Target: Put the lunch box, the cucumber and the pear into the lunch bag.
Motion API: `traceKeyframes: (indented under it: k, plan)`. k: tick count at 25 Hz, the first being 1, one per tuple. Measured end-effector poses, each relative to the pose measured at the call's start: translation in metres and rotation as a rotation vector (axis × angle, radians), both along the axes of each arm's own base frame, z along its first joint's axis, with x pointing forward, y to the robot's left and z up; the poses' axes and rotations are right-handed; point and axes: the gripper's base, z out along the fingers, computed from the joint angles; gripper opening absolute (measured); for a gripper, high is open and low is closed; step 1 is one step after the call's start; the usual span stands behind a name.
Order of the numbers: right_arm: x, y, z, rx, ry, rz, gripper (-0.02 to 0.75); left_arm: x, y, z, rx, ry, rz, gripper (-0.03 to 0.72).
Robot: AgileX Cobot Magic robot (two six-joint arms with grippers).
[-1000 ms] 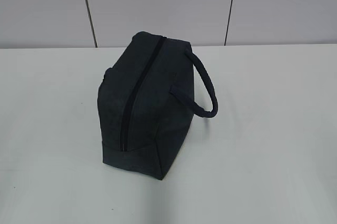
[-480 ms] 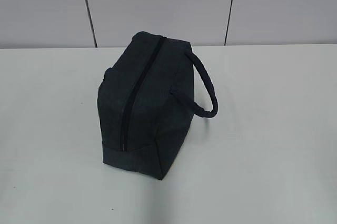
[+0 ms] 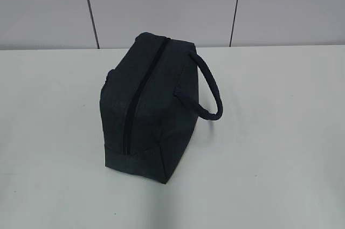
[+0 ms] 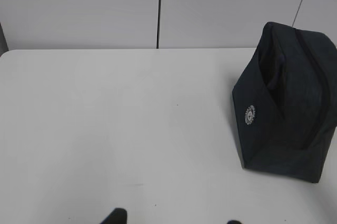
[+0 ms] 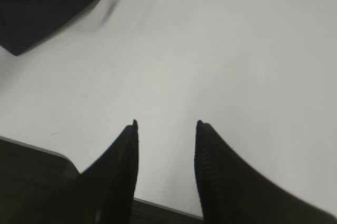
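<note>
Lunch bag (image 3: 148,108) upright mid-table (image 3: 280,148) with zipper (image 3: 141,95) closed and nothing yet visible to pack; right gripper (image 5: 166,124) spread and empty near the table edge, left gripper (image 4: 174,218) barely visible, state unclear; risk of tipping the soft bag when tugging the zipper one-handed.

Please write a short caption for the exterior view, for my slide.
Zipped navy lunch bag stands alone on the white table, its looped handle at right.

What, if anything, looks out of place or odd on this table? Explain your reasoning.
Nothing looks spilled or damaged. The lunch bag stands upright on the table with its zipper shut, handle looping to one side. No food items are in view.
</note>
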Motion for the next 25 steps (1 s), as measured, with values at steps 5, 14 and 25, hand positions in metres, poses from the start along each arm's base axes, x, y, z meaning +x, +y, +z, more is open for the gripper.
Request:
traceKeyframes:
  k: [5,14,25]
  plan:
    - [-0.0012,0.0012,0.0001,0.000,-0.001,-0.109,0.293,0.0000,0.0000,-0.0001,0.000,0.001,0.000,0.335]
    - [-0.0020,0.0022,0.0002,0.000,-0.002,-0.195,0.293,-0.0008,-0.0025,-0.0002,-0.001,0.002,0.197,0.274]
    - [-0.0020,0.0022,0.0002,0.000,-0.002,-0.195,0.293,-0.0009,-0.0032,-0.0002,-0.002,0.002,0.245,0.245]
